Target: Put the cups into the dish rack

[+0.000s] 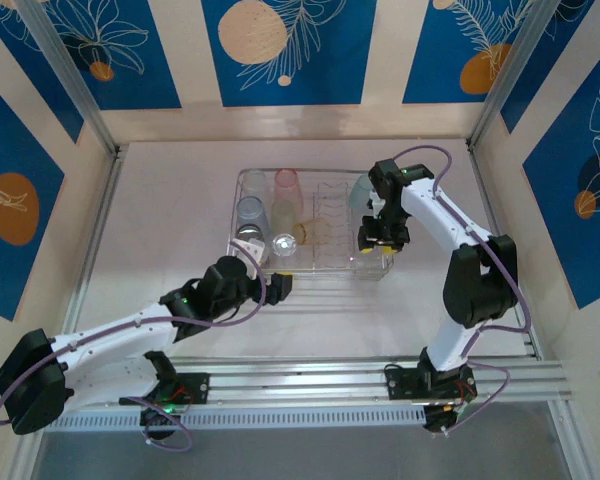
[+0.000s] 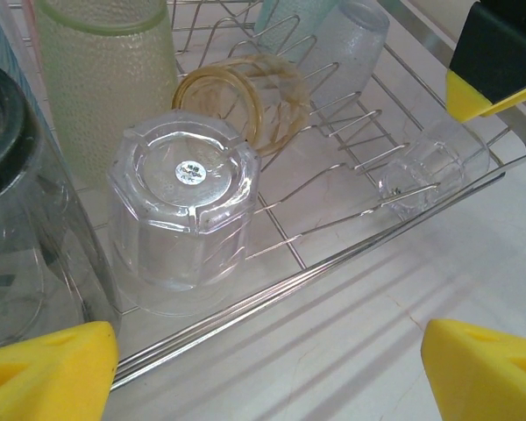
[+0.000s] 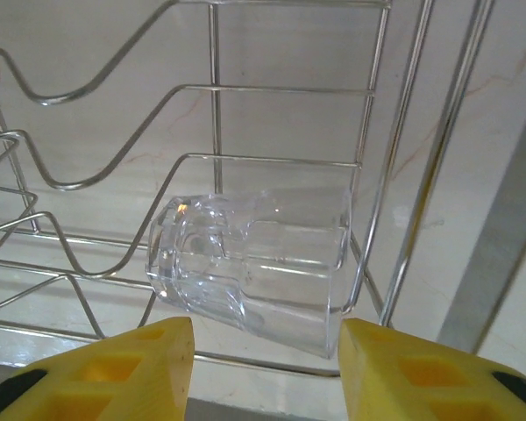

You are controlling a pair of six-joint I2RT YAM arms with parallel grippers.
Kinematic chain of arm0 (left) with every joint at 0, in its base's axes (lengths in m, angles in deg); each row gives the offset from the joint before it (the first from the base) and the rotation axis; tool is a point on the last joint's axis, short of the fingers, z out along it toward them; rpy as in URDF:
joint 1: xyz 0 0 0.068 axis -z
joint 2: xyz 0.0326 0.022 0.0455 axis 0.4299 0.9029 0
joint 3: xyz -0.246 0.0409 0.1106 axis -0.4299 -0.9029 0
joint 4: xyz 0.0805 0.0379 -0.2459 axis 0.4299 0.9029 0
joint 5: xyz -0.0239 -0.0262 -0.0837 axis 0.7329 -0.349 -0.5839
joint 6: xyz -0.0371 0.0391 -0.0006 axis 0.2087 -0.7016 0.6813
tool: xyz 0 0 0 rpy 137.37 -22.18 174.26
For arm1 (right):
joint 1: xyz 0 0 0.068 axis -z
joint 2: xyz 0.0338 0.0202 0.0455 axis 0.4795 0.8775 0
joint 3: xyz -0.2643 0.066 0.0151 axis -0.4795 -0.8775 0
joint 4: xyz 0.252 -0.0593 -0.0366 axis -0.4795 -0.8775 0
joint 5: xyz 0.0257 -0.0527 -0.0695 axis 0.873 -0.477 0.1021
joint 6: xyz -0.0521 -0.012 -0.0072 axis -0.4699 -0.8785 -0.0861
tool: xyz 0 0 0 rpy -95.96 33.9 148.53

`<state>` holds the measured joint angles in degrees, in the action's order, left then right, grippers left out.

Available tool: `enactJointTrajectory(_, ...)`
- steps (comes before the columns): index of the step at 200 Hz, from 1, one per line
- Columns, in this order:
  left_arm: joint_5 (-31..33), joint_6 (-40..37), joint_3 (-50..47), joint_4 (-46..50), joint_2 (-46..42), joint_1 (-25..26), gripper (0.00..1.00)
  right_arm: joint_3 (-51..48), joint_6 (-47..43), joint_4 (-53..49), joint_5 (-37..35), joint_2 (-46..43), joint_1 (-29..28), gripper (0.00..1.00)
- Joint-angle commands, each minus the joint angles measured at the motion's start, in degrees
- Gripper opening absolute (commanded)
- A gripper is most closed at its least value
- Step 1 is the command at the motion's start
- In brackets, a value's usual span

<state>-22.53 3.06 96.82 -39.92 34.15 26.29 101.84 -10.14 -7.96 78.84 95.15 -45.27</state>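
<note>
The silver wire dish rack sits mid-table and holds several cups. A pink cup, a yellow-green cup and a smoky grey cup stand in it. A clear cup stands upside down. An amber cup lies on its side, and a teal cup is at the back right. My left gripper is open over the table just outside the rack's front rim. My right gripper is open above a clear cup lying on its side in the front right corner.
The rack's divider prongs rise just left of the lying clear cup. The rack's side wires run close on its right. Walls enclose the white table on three sides. An aluminium rail carries both arm bases along the near edge.
</note>
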Motion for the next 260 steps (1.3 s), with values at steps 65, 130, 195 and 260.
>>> enactJointTrajectory(65,0.0,-2.8,1.1,0.2,-1.3,-0.5,0.9,10.2,6.4,-13.9,-4.6,11.0,-2.6,0.47)
enactJointTrajectory(130,-2.3,-4.9,1.3,0.6,-1.2,-0.5,0.92,7.6,9.2,-12.8,-5.3,11.9,-1.2,0.46)
enactJointTrajectory(195,-2.9,-5.8,1.3,1.3,-1.0,-0.5,0.93,4.7,8.1,-9.1,3.0,10.2,2.6,0.33)
enactJointTrajectory(260,-2.8,-4.8,1.8,1.6,-0.6,-0.5,0.93,8.4,6.9,-14.5,2.1,9.7,1.8,0.33)
